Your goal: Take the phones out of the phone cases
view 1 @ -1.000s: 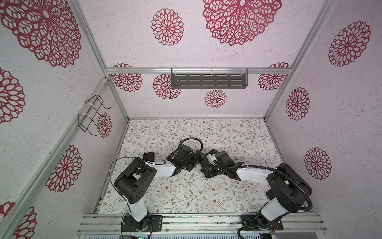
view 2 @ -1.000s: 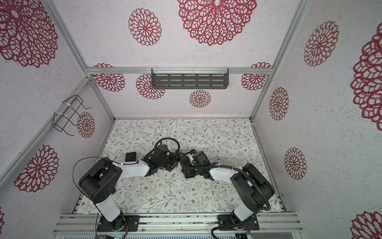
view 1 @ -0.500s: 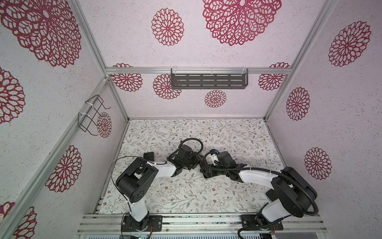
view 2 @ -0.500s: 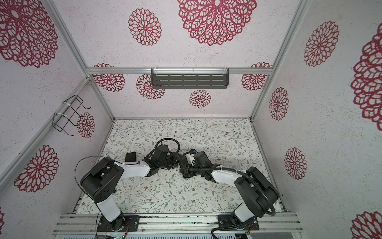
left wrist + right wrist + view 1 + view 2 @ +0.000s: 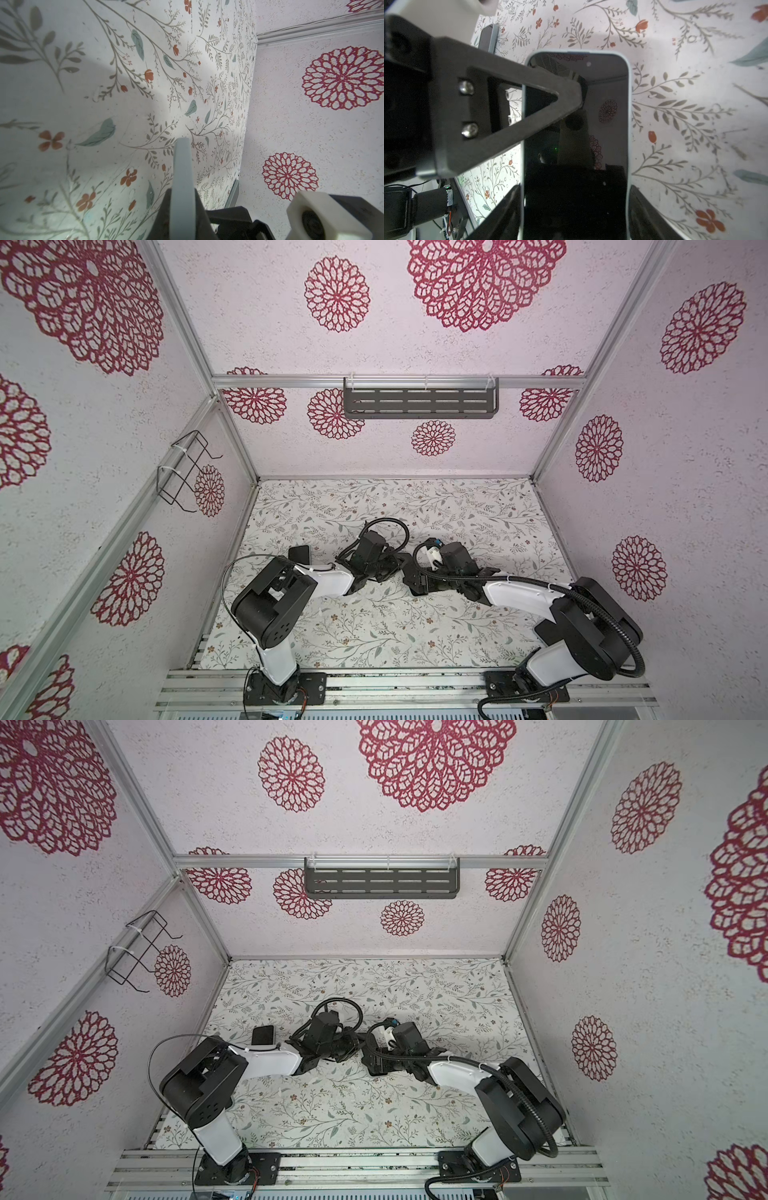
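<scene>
No brand, label or writing can be read anywhere on the phone [image 5: 602, 135]. Its glossy black screen only mirrors the red rosettes of the walls and the camera rig above it. A small punch-hole lens sits near the screen's far end. A pale blue-grey rim [image 5: 629, 124] with rounded corners runs round the screen; whether that rim is a case or the phone's own frame cannot be told.

The phone sits at the middle of the floral-printed table [image 5: 685, 104], between the two arms, and in both top views the gripper bodies hide most of it. The right gripper [image 5: 575, 187] clasps it across its width, a black finger [image 5: 645, 209] pressed against each long side. The left gripper [image 5: 181, 207] is closed on one long edge. One triangular finger [image 5: 529, 93] lies over the screen, and the left wrist view shows the pale edge [image 5: 182, 162] standing pinched between the jaws.

A second dark flat slab [image 5: 487, 36] with a pale edge lies apart on the table, near the left arm [image 5: 300, 553].
</scene>
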You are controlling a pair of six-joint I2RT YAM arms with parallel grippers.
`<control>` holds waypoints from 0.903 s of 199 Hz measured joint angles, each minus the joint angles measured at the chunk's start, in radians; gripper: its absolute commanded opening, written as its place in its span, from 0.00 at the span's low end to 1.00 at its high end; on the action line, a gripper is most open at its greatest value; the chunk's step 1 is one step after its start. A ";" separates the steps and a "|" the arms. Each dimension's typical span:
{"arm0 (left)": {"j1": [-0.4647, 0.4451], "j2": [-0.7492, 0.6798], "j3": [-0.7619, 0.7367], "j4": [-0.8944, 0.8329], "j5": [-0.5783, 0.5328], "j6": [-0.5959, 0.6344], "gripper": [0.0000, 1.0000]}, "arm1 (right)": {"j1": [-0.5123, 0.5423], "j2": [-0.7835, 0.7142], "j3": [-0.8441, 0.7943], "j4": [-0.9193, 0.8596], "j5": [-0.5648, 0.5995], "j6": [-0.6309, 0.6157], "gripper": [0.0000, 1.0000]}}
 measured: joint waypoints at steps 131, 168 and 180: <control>0.279 -0.492 0.070 -0.189 -0.193 0.116 0.00 | 0.013 -0.483 -0.004 0.001 0.120 0.099 0.99; 0.273 -0.608 0.119 -0.089 -0.316 0.139 0.00 | 0.013 -0.499 -0.006 0.124 0.122 0.187 0.99; 0.263 -0.628 0.116 -0.030 -0.356 0.136 0.00 | 0.013 -0.490 -0.010 0.193 0.116 0.217 0.99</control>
